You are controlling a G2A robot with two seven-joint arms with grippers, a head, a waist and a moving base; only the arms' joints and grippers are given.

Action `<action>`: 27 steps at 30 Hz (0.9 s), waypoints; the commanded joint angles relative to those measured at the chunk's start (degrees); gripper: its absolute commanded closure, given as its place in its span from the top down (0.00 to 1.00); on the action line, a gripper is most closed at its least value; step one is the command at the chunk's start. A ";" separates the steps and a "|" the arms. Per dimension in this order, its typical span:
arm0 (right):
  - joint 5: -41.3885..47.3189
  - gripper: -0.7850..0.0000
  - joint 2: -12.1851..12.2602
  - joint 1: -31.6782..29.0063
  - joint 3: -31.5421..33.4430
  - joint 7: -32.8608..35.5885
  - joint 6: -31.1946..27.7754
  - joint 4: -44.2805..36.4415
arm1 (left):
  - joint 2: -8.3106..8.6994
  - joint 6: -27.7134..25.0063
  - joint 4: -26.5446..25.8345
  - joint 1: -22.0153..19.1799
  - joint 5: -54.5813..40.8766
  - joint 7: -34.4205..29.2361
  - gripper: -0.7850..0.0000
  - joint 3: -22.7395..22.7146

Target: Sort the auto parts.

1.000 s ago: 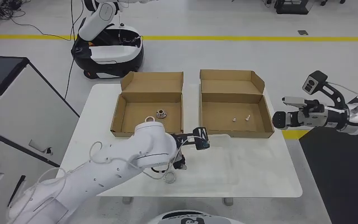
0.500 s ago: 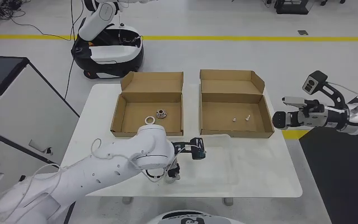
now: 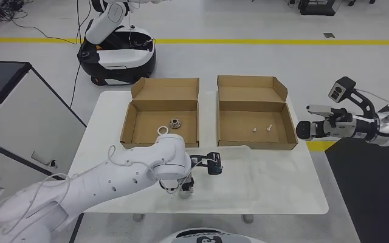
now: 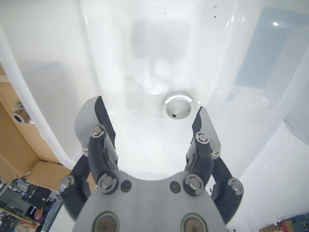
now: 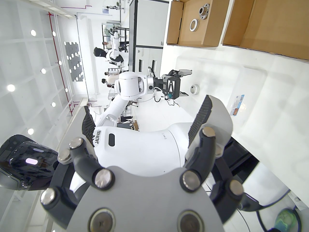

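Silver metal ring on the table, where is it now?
Left wrist view: the silver metal ring lies on the white table just ahead of the open left gripper.

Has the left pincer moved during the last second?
Yes. The left pincer moved away from the left cardboard box, toward the near edge of the table.

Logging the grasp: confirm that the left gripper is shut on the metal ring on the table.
Wrong. The left gripper is open, not shut on the metal ring, which lies free on the table near its fingertips; the left wrist view shows it.
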 commanded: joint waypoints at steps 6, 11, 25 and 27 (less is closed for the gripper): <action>0.02 1.00 0.00 -0.01 0.01 0.00 -0.01 0.00 | 0.21 0.36 1.14 -1.45 -1.96 -0.36 0.85 1.68; 0.02 1.00 0.00 -0.01 0.01 0.00 -0.01 0.00 | 0.28 0.13 2.08 -1.47 -3.05 -0.12 0.81 2.86; 0.02 1.00 0.00 -0.01 0.01 0.00 -0.01 0.00 | 0.21 -1.03 4.46 -1.16 -2.64 1.04 0.70 3.86; 0.02 1.00 0.00 -0.01 0.01 0.00 -0.01 0.00 | 0.15 -1.15 4.99 -1.03 -2.08 1.15 0.70 4.20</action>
